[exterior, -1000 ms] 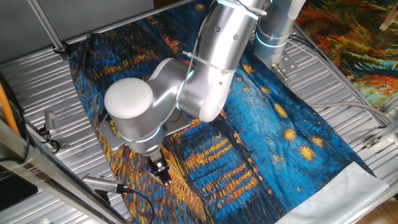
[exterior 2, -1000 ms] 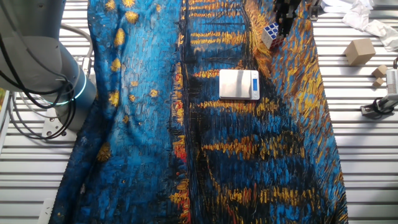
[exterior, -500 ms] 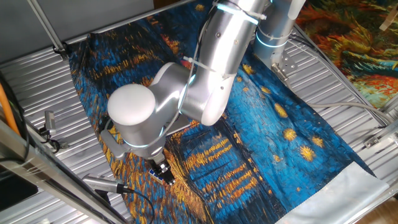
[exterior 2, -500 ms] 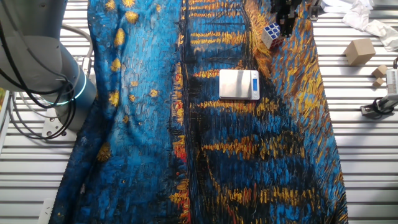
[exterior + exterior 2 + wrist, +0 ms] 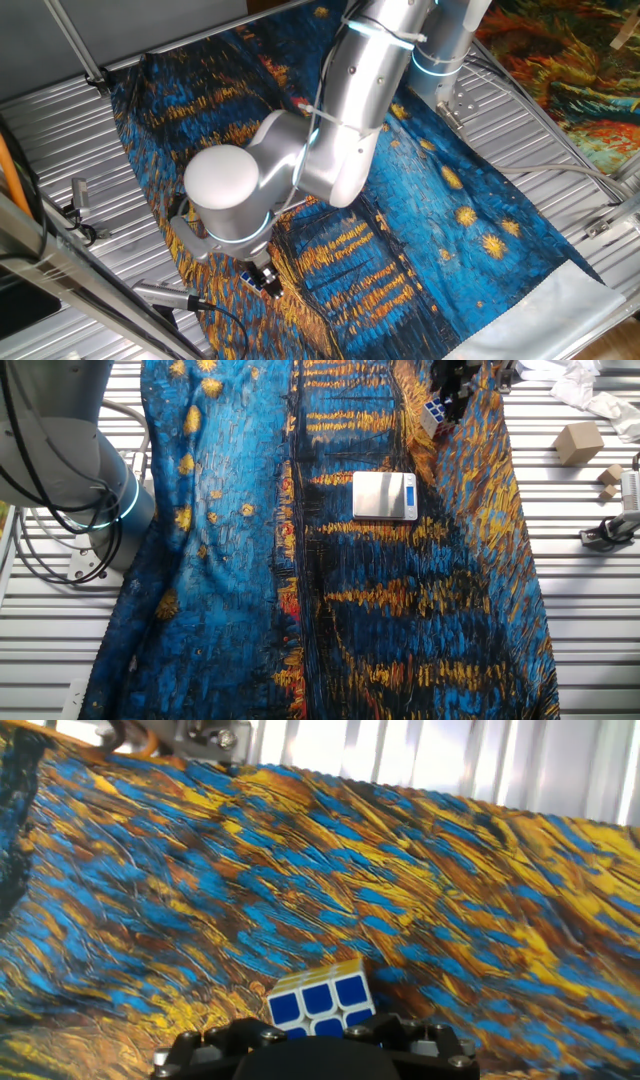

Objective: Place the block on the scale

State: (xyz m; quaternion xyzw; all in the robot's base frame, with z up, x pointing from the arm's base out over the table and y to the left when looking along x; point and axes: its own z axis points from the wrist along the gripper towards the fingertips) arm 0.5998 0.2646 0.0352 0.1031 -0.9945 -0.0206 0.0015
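Not yet placed: block (image 5: 432, 415) lying on the patterned cloth (image 5: 240, 560), near the empty scale (image 5: 384, 496) at about its 1 o'clock. Gripper (image 5: 452, 390) just beside the block, finger spacing impossible to tell; grasp, carry and set-down probably all remaining

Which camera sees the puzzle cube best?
The hand view: the block shows big, with blue squares, just above the gripper body. The other fixed view shows it small beside the gripper, above the scale. In one fixed view the gripper partly hides it.
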